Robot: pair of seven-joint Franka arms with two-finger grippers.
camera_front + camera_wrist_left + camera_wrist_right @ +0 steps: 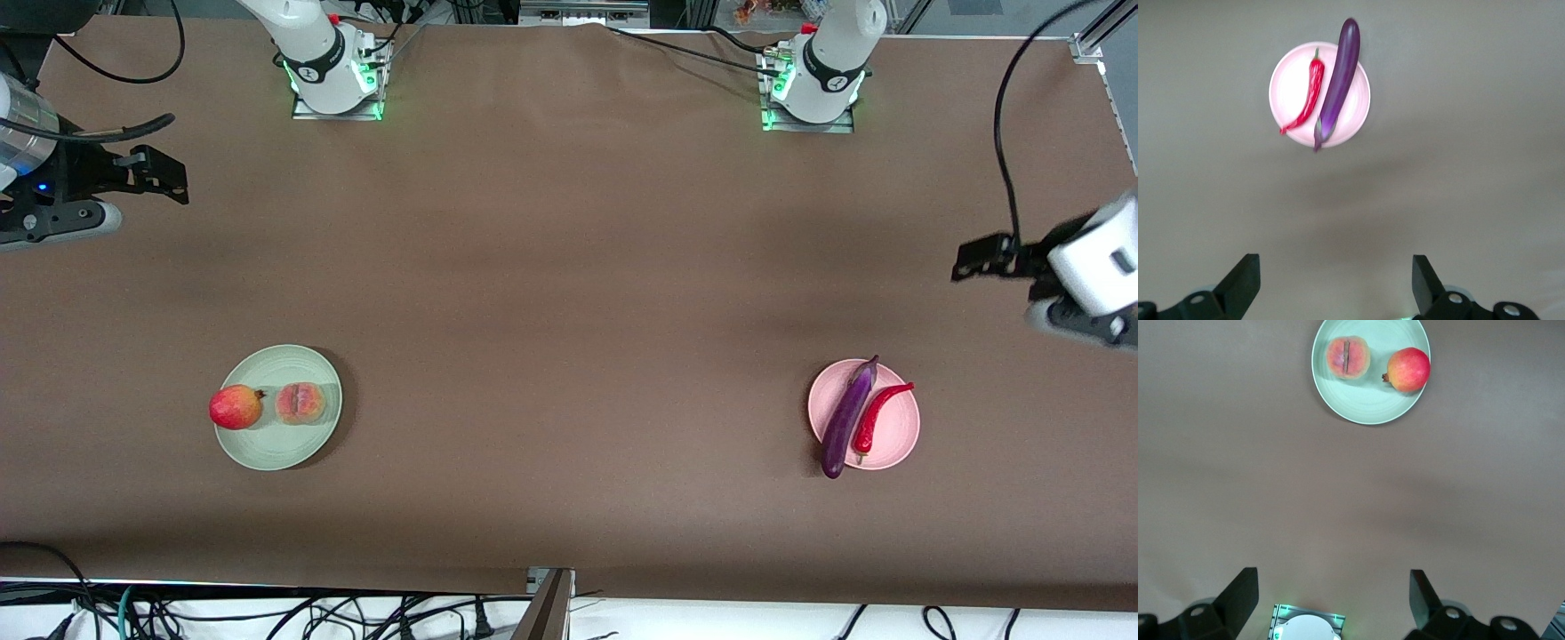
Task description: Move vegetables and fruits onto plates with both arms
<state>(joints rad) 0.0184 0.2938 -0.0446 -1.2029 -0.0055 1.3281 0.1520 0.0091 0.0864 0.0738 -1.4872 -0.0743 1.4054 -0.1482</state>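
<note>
Pink plate (898,444): eggplant (845,420), chili (877,414) | green plate (277,449): pomegranate (236,407), peach (300,403) | left gripper (1335,283), right gripper (1333,600) spread

Brown table (569,356) bears green plate (276,444) and pink plate (898,440).

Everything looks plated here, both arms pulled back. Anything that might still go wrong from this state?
Two things, both mild. The eggplant overhangs the pink plate rim at both ends, so a nudge may tip it onto the table. The pomegranate sits at the green plate edge, beside the peach, and might roll off. The chili pepper lies alongside the eggplant. The left gripper and right gripper hang open over bare table.
</note>
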